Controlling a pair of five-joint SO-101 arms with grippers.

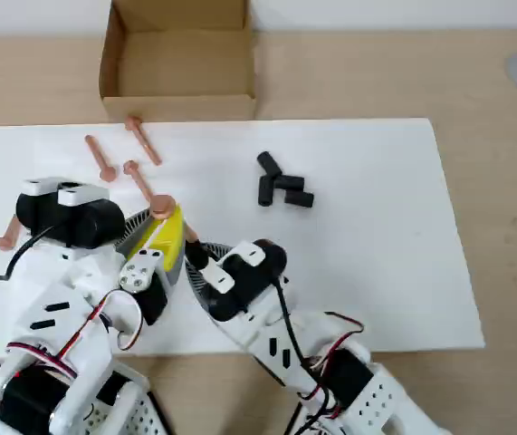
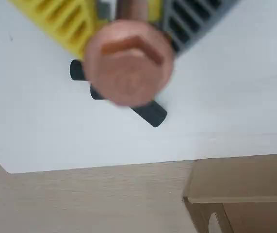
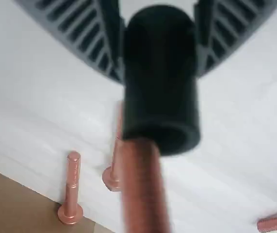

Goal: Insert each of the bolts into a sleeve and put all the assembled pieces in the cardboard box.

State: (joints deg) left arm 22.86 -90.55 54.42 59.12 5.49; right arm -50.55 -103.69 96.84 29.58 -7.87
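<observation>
– Copper bolt (image 2: 128,65), head-on and closest to the left wrist camera: its round head, marked with a hexagon, covered the middle of that view. The left gripper (image 2: 128,10) was closed on the shank just behind the head, between a yellow finger (image 2: 63,24) and a grey one.

– Where did the other end of that bolt go?

– To the mouth of a black sleeve (image 3: 160,77). The right gripper (image 3: 160,29) was clamped on that sleeve between two dark ribbed fingers. The copper shank was at the rim of the sleeve's open end, not yet inside. Seen from above, the two grippers met tip to tip over the near left part of a white sheet (image 1: 376,272).

– And the cardboard box?

– The cardboard box (image 1: 181,107) stood at the far side of the table (image 1: 493,181), with its front wall at the sheet's far edge and its open top facing up. Inside it, bare cardboard floor showed.

– What lay on the sheet?

– Three loose bolts (image 1: 100,156) lay close together just in front of the box. A fourth bolt (image 1: 6,237) poked out beside the left arm. A cluster of black sleeves (image 1: 282,186) lay touching one another near the middle of the sheet, well apart from the bolts.
</observation>
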